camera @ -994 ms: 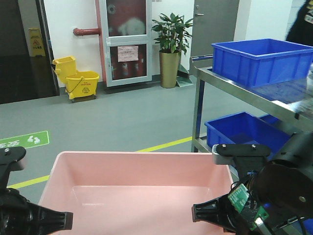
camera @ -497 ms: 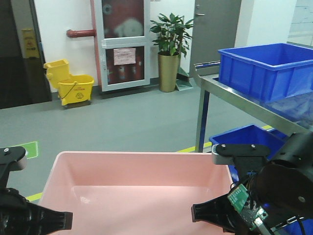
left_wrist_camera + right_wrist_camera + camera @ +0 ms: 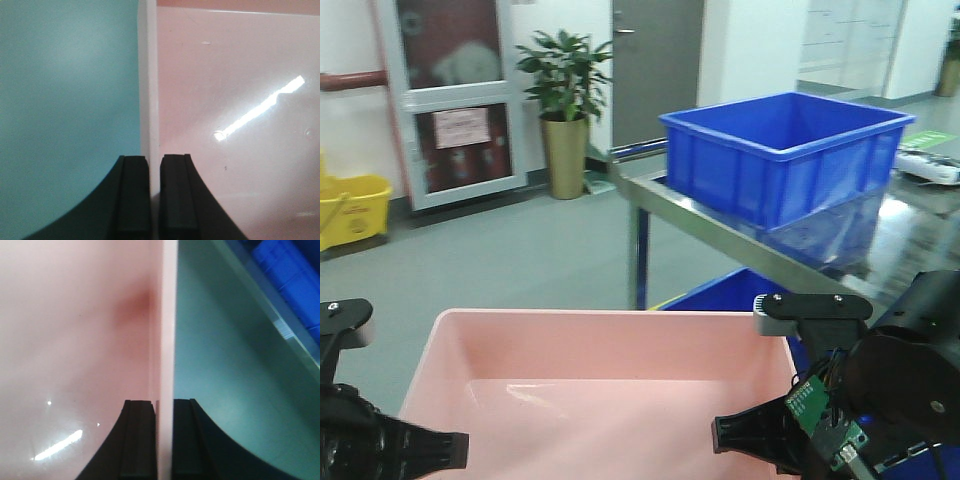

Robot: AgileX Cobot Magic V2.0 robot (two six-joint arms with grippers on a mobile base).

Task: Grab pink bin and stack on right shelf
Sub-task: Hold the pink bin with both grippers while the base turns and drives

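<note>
Holding the wide, shallow pale-pink plastic bin (image 3: pixel 610 345) between both arms right now, open side up, nothing inside it. The floor shows beside its walls in both wrist views, so it isn't resting on anything.

The left gripper (image 3: pixel 154 162) is pinched on the bin's left wall: one black finger (image 3: pixel 135 195) outside over the floor, the other inside on the pink, with the rim squeezed between them. Same deal on the other side. The right gripper (image 3: pixel 164 405) is clamped on the right wall, one finger inside and one outside.

The shiny metal shelf (image 3: pixel 720 225) stands to the right of the bin and a bit further off, and its top level is higher than the bin's rim. The bin is near it but apart from it. A big blue plastic crate (image 3: pixel 785 150) sits on that top level, close along the edge facing the front camera. A second blue crate (image 3: pixel 720 290) pokes out on the lower level, just past the bin's far right corner.

Background stuff: a potted green plant in a gold planter (image 3: pixel 565 100) beside a grey door (image 3: pixel 655 60), and a yellow mop bucket (image 3: pixel 350 210) at the far left.
</note>
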